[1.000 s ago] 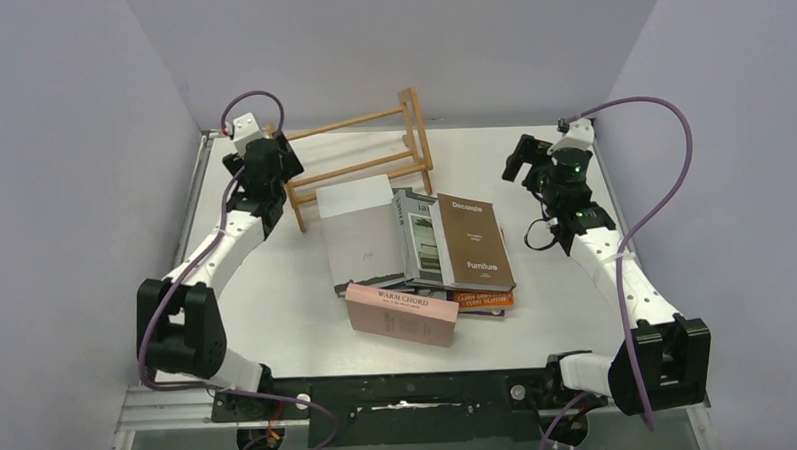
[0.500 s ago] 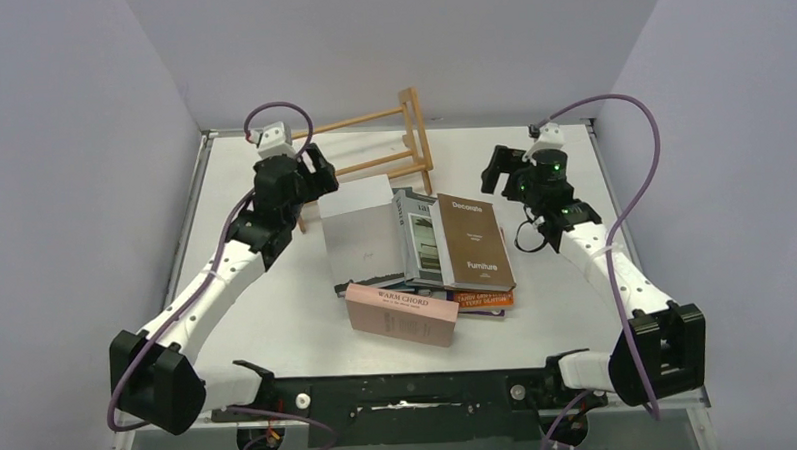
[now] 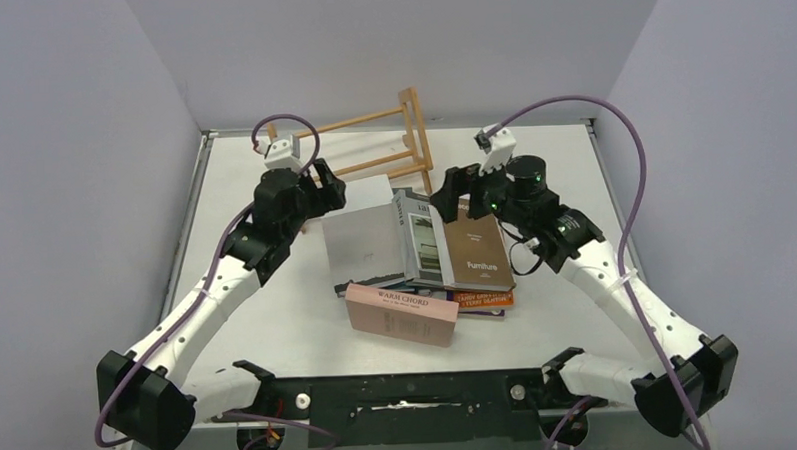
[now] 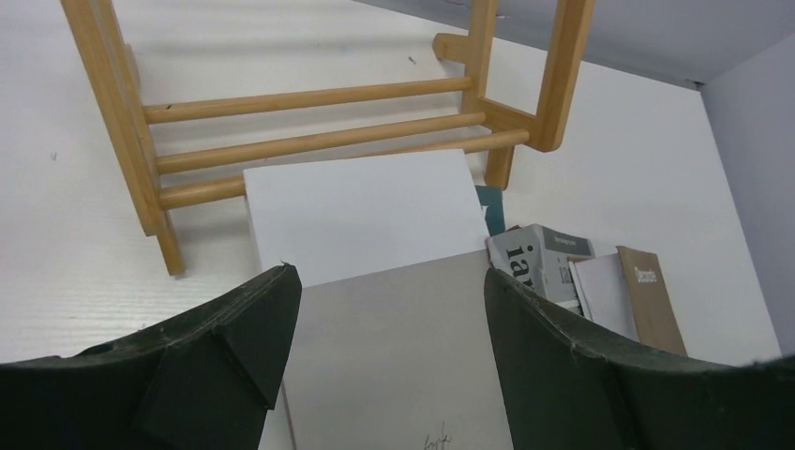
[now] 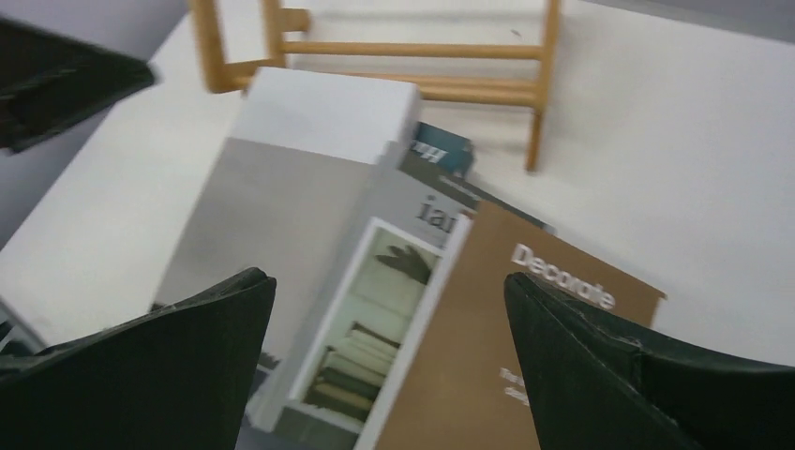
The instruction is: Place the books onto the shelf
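On the white table (image 3: pixel 298 334) between pale violet walls (image 3: pixel 388 45), my left tool (image 4: pixel 389 277) and right tool (image 5: pixel 389 279) both gape empty over the piled books (image 3: pixel 365 246), mostly lengthwise toward the shelf (image 4: pixel 309 141), its rails crosswise beyond.

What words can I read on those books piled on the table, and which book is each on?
"WARM CHORD": spine of the pink book.
"Decorate": cover of the brown book, right wrist view.
"Furniture": lower on that same cover, overhead view.
"ia...": cut-off letters on the grey photo-cover book.
Spine of the orange book: print too small to read.
Cover of the pale grey book: a faint scrawl, unreadable.
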